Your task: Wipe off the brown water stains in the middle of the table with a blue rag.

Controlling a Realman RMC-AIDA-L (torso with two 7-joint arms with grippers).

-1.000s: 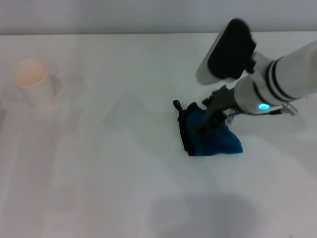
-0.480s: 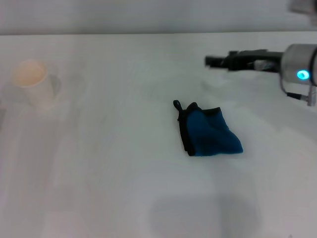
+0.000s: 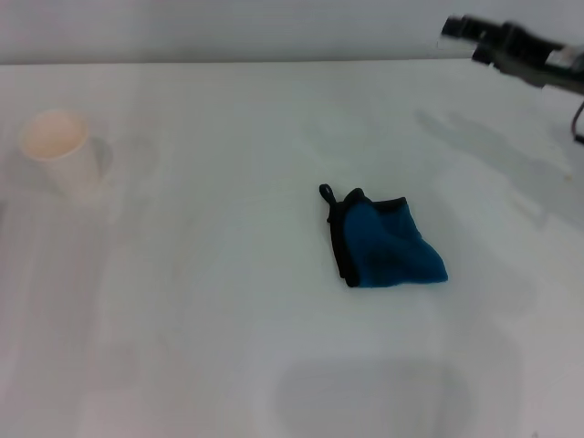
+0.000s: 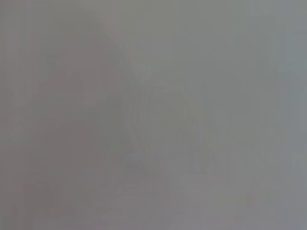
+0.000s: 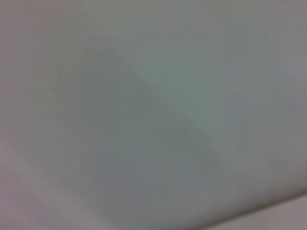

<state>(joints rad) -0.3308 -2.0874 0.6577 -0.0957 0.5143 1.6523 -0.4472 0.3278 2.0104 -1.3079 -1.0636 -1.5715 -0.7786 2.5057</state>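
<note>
White, smooth desk [image 3: 210, 347] filled the head view, plain wall band along the far edge. Small bright-blue cloth rag with black edging [image 3: 388, 242] lay crumpled and folded a little right of the desk's middle, flat on the surface, nothing touching it. Its small black loop [image 3: 326, 192] stuck out at the far-left corner, black hem running down the left side. No brown blotch could be made out on the desk around the rag. White paper cup [image 3: 60, 151] stood upright near the far-left side, well apart from the rag, mouth open, inside pale peach. Right pincer [image 3: 456, 27] showed at the far-right corner of the head view, dark, raised above the desk, well apart from the rag, pointing left; fingers spread or pressed together, could not tell. Left pincer not seen in the head view. Left wrist view showed only featureless grey; right one showed grey with a dark slanting edge at the lower right.
</note>
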